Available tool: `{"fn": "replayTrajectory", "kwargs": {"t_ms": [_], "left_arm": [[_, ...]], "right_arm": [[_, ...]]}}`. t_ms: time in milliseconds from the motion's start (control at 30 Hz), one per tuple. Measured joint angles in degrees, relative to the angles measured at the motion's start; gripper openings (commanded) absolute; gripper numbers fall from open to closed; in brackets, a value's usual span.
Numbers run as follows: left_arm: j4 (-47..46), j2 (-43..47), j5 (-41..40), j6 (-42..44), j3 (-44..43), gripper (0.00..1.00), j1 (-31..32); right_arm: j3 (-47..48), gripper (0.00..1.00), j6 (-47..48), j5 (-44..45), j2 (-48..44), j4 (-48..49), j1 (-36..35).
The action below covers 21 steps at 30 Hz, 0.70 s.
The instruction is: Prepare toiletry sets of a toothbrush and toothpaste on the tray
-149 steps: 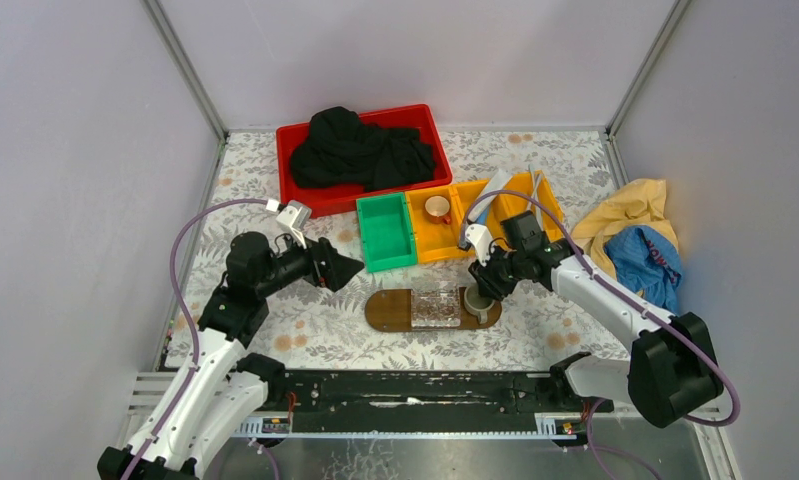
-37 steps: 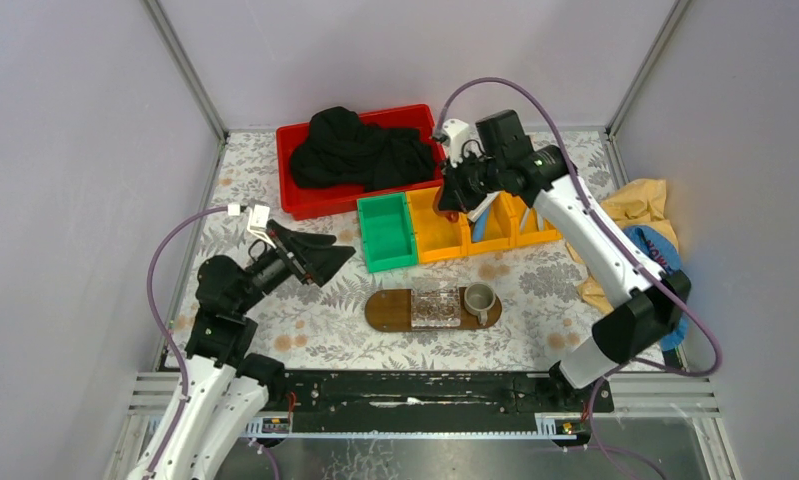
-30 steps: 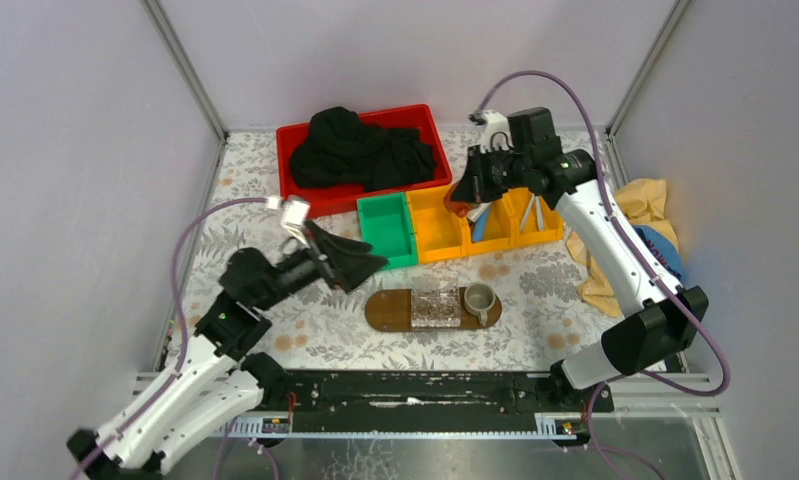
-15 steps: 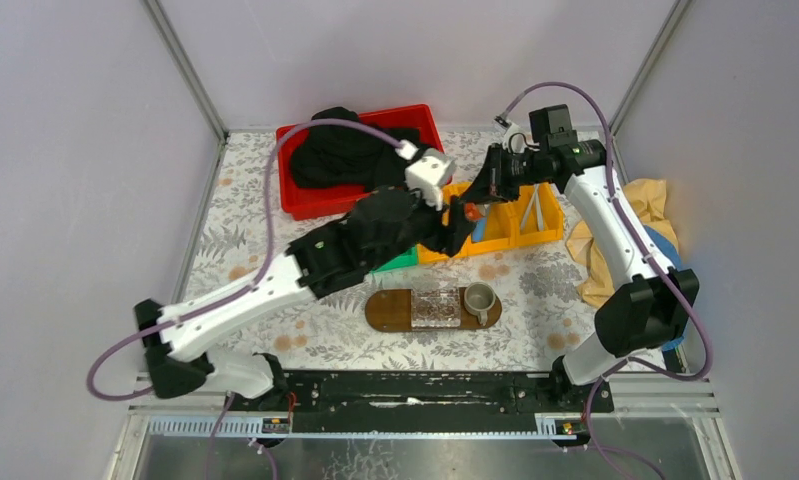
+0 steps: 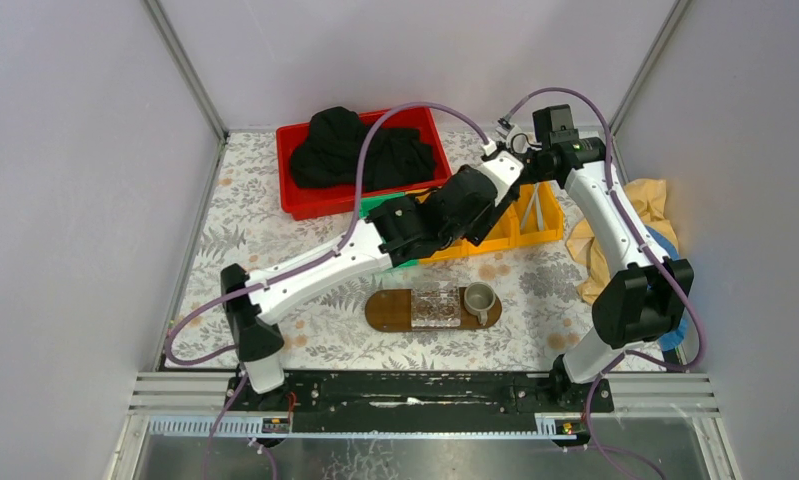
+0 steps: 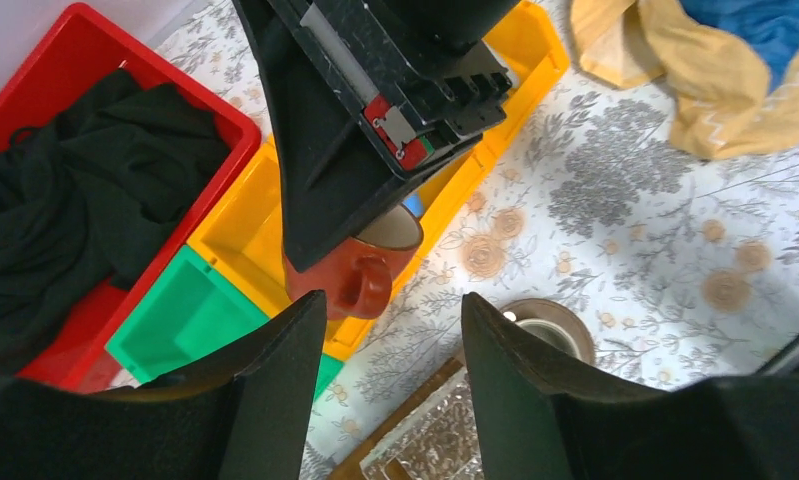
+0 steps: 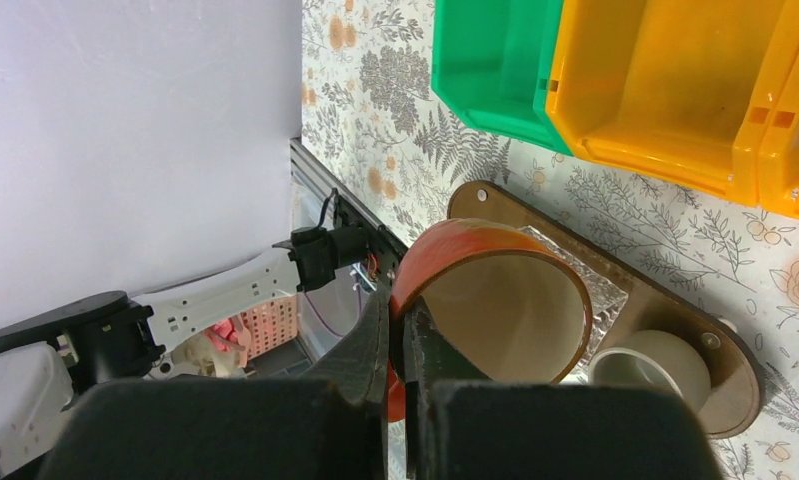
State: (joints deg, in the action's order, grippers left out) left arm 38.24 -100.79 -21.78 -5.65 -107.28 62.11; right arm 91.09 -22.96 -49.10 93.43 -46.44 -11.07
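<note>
Now: red-brown mug (image 6: 360,265) aloft over the yellow bins (image 5: 543,226), pinched by its rim in the right gripper (image 7: 397,310).
Left gripper (image 6: 390,310) jaws apart, close beside the mug. Tray (image 5: 385,310) on table (image 5: 255,220), carrying clear box (image 5: 436,303) and grey cup (image 5: 479,297).

Above the black base rail (image 5: 415,385), the left arm (image 5: 315,268) and right arm (image 5: 615,215) are white shell links joined by black housings; a purple cable (image 5: 395,107) trails along each; the left arm's fingers (image 6: 275,400) are black tapered wedges; a small red tag (image 6: 395,125) marks the right arm's black finger mount.
</note>
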Motion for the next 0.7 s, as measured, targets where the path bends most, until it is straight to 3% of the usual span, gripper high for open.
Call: {"fn": "replayTrajectory", "kwargs": {"t_ms": [500,700], "left_arm": [[5.97,-7.26,-7.17,5.16,-5.40,0.41,0.00],[6.03,-7.69,-9.25,6.40,-5.53,0.17,0.13]], "right_arm": [[-0.11,0.00,-1.16,-1.55,0.00,0.42,0.00],[-0.42,0.00,-1.99,-1.57,0.00,1.33,0.00]]}}
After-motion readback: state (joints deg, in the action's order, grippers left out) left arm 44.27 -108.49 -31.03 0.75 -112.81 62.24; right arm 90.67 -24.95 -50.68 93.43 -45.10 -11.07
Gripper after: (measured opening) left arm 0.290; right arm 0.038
